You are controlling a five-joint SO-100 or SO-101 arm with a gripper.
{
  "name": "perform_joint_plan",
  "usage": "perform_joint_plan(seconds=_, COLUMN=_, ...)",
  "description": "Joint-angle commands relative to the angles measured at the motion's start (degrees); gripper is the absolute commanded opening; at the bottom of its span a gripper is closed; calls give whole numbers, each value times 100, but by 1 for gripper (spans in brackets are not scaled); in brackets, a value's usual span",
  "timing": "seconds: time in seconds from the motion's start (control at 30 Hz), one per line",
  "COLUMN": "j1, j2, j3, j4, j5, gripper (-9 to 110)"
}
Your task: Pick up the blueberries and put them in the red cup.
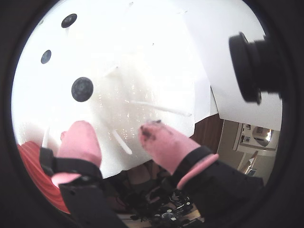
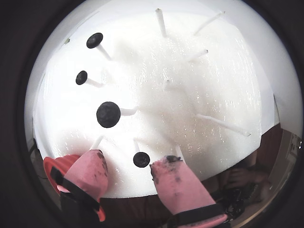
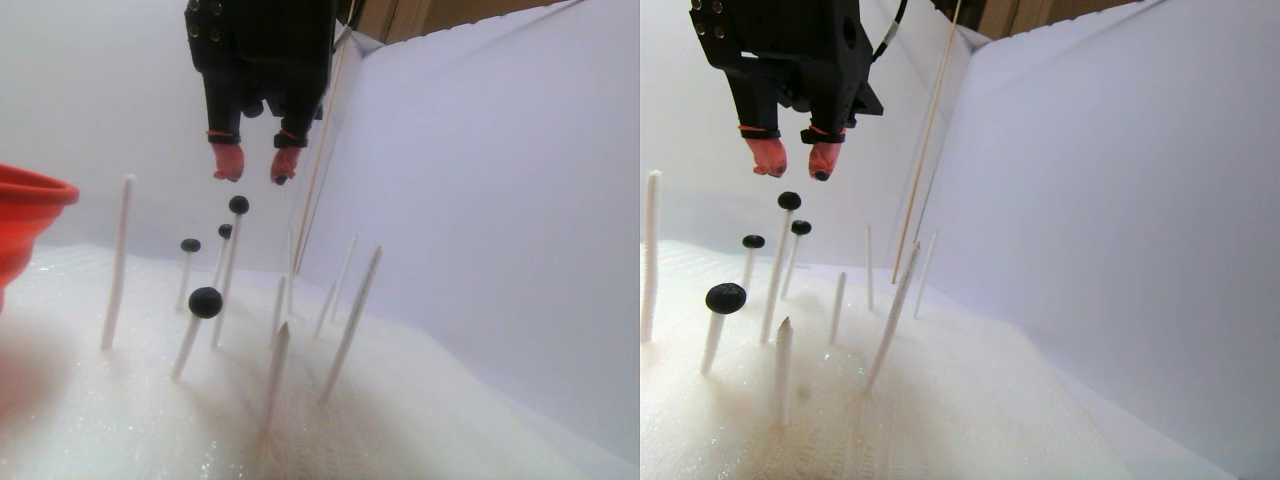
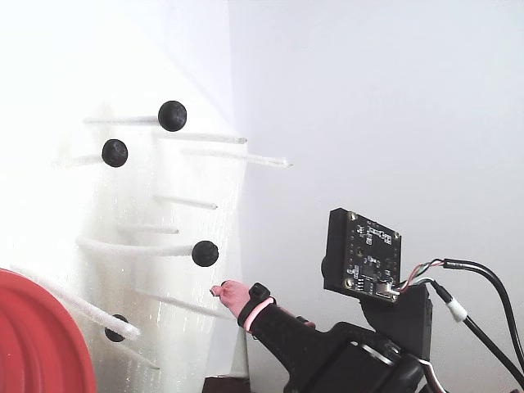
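Observation:
Four blueberries sit on white sticks in a white foam base (image 2: 190,95). In a wrist view they are at far left (image 2: 94,40), (image 2: 81,77), the middle (image 2: 108,114) and nearest (image 2: 141,159). My pink-tipped gripper (image 2: 128,161) is open and empty. The nearest blueberry lies just beyond the gap between its tips. In the stereo pair view the gripper (image 3: 255,172) hangs a little above the top blueberry (image 3: 238,204), not touching it. The red cup (image 3: 25,215) is at the left edge; it also shows in the fixed view (image 4: 33,336) and in a wrist view (image 1: 33,175).
Several bare white sticks (image 3: 350,310) rise from the foam around the blueberries. White paper walls (image 3: 480,180) close in the back and right. A thin wooden rod (image 3: 320,130) leans beside the gripper. A camera board (image 4: 364,254) rides on the arm.

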Motion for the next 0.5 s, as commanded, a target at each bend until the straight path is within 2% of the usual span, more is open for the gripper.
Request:
perform_joint_plan(seconds=0.0, j1=-18, j2=-53, j3=-360, j4=-220, j5=-88, gripper=19)
perform_joint_plan(seconds=0.47, j1=-176, j2=-563, j3=-527, j4=-677, j5=-44, gripper=19)
